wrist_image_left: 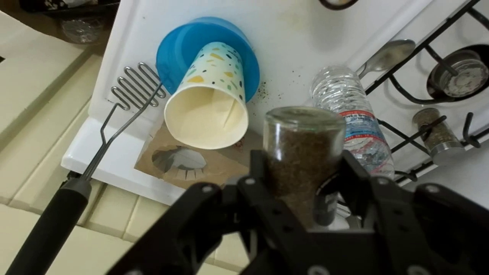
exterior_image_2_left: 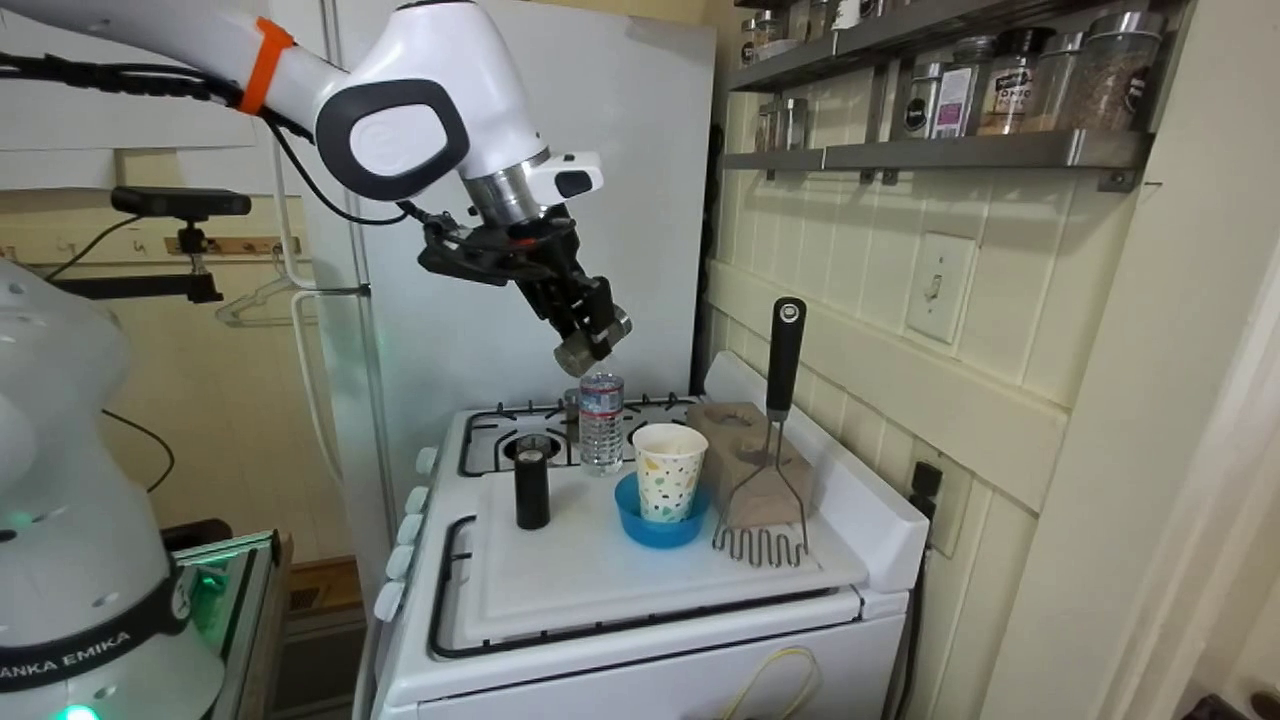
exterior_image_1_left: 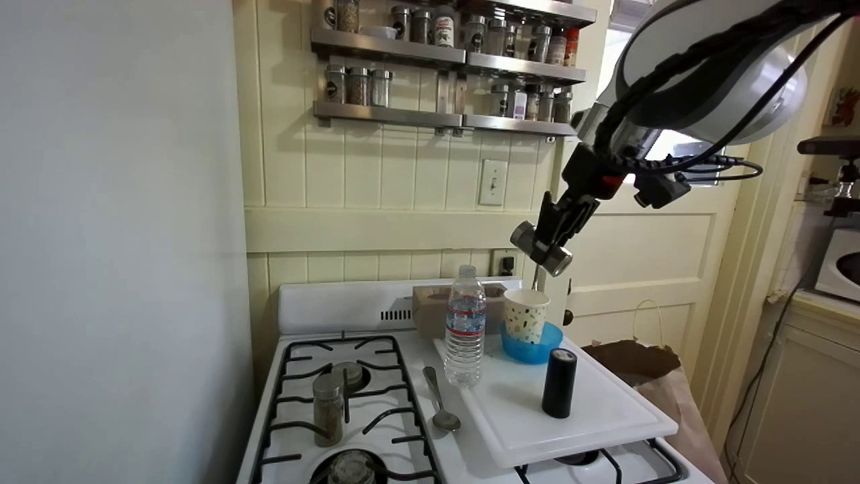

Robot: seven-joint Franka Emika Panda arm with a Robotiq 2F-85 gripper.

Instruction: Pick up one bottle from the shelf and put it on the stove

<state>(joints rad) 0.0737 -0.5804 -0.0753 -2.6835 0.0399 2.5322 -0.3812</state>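
My gripper (exterior_image_1_left: 543, 249) is shut on a glass spice jar (exterior_image_1_left: 558, 263) and holds it tilted in the air, above and behind the paper cup in an exterior view. The jar also shows in an exterior view (exterior_image_2_left: 574, 355) and, filled with brown spice, between the fingers in the wrist view (wrist_image_left: 300, 141). The shelf (exterior_image_1_left: 386, 115), a steel multi-tier rack with rows of spice jars, is on the wall above. The white stove (exterior_image_1_left: 336, 308) with black grates stands below. Another spice jar (exterior_image_1_left: 328, 418) stands upright on its grate and shows in the wrist view (wrist_image_left: 435, 131).
A white board (exterior_image_1_left: 605, 410) covers part of the stove. On it are a water bottle (exterior_image_1_left: 465, 329), a blue bowl (exterior_image_1_left: 544, 346) with a paper cup (exterior_image_1_left: 526, 312), and a black cylinder (exterior_image_1_left: 560, 383). A cardboard holder (exterior_image_1_left: 428, 316), spoon (exterior_image_1_left: 443, 418) and upright masher (exterior_image_2_left: 786, 360) are nearby.
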